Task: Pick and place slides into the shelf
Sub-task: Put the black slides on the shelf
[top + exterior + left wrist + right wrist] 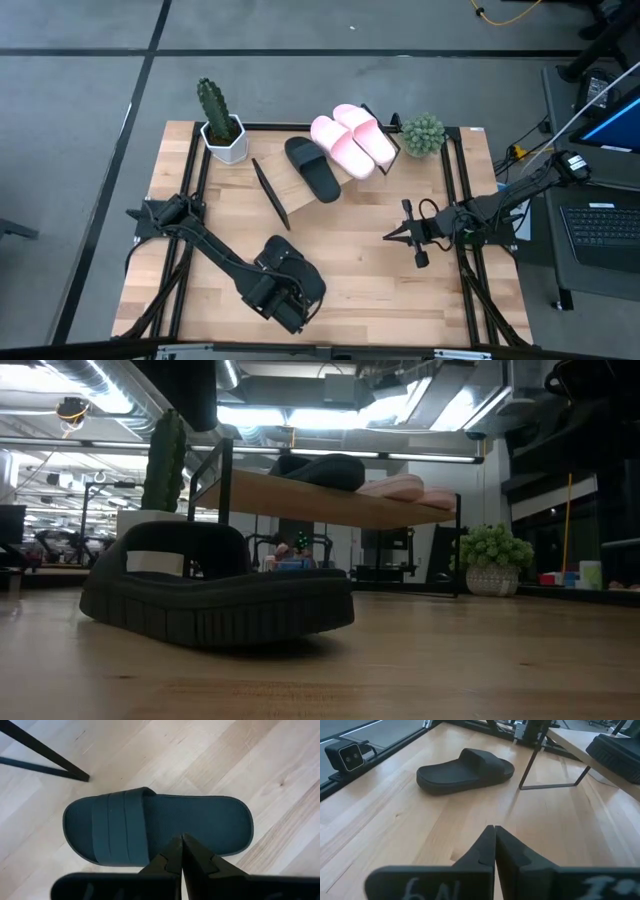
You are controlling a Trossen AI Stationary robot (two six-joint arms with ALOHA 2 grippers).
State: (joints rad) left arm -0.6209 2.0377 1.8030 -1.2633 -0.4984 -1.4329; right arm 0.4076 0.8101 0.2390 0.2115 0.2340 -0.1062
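One black slide (155, 827) lies flat on its sole on the table, also seen in the low view (215, 595) and the right wrist view (465, 770). My left gripper (182, 837) is shut and hovers above its footbed; the arm hides part of the slide in the high view (285, 285). The shelf (300, 185) holds a second black slide (312, 168) and two pink slides (350, 142) on its slanted board (320, 502). My right gripper (494, 827), shut, waits above the table's right side (415, 240).
A cactus in a white pot (220, 125) stands at the far left and a round green plant (423, 135) at the far right beside the shelf. A small camera (350, 755) sits at the table's edge. Bare wood (370, 270) lies between the two grippers.
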